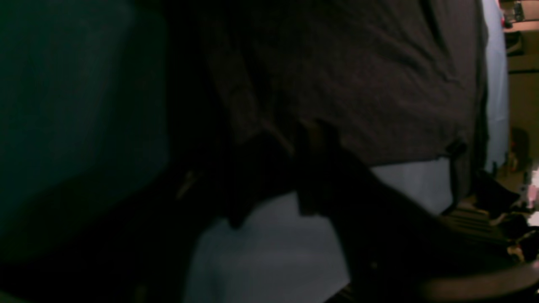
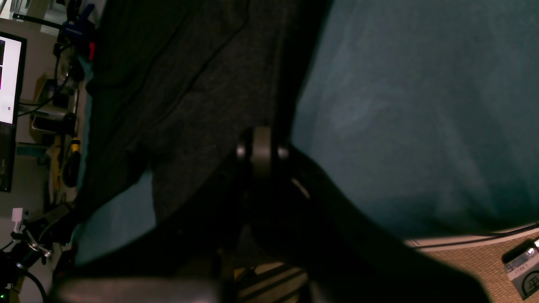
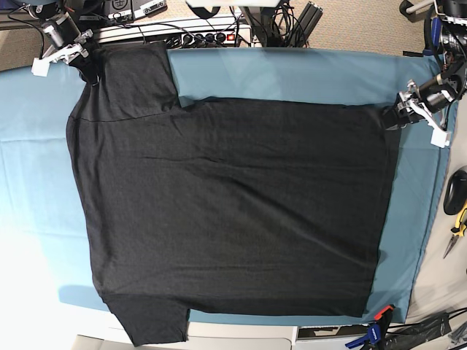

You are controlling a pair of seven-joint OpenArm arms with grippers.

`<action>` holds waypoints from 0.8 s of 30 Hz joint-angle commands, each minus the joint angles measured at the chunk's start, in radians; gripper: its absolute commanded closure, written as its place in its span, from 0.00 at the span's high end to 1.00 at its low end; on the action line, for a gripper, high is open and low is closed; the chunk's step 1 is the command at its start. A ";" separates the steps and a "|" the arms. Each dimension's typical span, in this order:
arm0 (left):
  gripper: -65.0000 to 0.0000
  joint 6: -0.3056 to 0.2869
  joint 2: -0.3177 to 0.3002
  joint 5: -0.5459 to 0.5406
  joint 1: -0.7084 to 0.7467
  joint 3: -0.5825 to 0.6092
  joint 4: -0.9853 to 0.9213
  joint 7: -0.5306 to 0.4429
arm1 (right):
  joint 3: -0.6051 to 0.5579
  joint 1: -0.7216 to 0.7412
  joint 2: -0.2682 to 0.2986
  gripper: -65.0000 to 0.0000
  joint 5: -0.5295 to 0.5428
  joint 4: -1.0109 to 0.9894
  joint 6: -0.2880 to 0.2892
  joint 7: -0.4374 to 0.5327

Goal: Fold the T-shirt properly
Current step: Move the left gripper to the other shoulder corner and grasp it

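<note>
The black T-shirt lies spread flat on the teal table cloth, one sleeve at the back left and one at the front left. My right gripper is at the back left sleeve corner. In the right wrist view this gripper is shut on the edge of the shirt. My left gripper sits at the shirt's back right corner. In the dark left wrist view the gripper has its fingers apart, astride the hem of the shirt.
A power strip with cables runs along the table's back edge. Hand tools lie off the right edge, and a blue clamp grips the front right corner. A monitor stands beyond the table.
</note>
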 commanded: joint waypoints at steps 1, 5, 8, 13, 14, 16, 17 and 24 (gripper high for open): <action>0.26 0.007 -0.024 0.015 0.004 -0.002 0.007 0.019 | 0.001 -0.012 0.011 0.00 -0.047 0.002 -0.016 -0.026; 0.06 0.007 -0.024 0.016 0.010 -0.002 0.007 0.008 | 0.001 -0.012 0.008 0.00 -0.054 0.002 -0.007 -0.005; 0.00 0.007 -0.023 0.036 0.021 -0.002 0.007 -0.013 | 0.000 -0.014 0.006 0.00 -0.069 0.002 -0.007 0.017; 0.00 0.007 -0.024 0.061 0.023 -0.002 0.007 -0.034 | 0.000 -0.014 0.006 0.00 -0.066 0.002 -0.007 0.029; 0.00 0.006 -0.023 0.061 0.023 -0.002 0.007 -0.034 | 0.000 -0.014 0.006 0.00 -0.066 0.002 -0.007 0.028; 0.00 0.006 -0.024 0.061 0.023 -0.002 0.007 -0.033 | 0.000 -0.014 0.006 0.00 -0.066 0.002 -0.007 0.026; 0.00 0.006 -0.024 0.061 0.023 -0.003 0.007 -0.032 | 0.000 -0.014 0.006 0.00 -0.066 0.002 -0.007 0.025; 0.00 -0.039 -0.024 0.048 0.024 -0.023 0.007 -0.006 | 0.000 -0.079 0.006 0.00 -0.020 0.031 -0.007 -0.003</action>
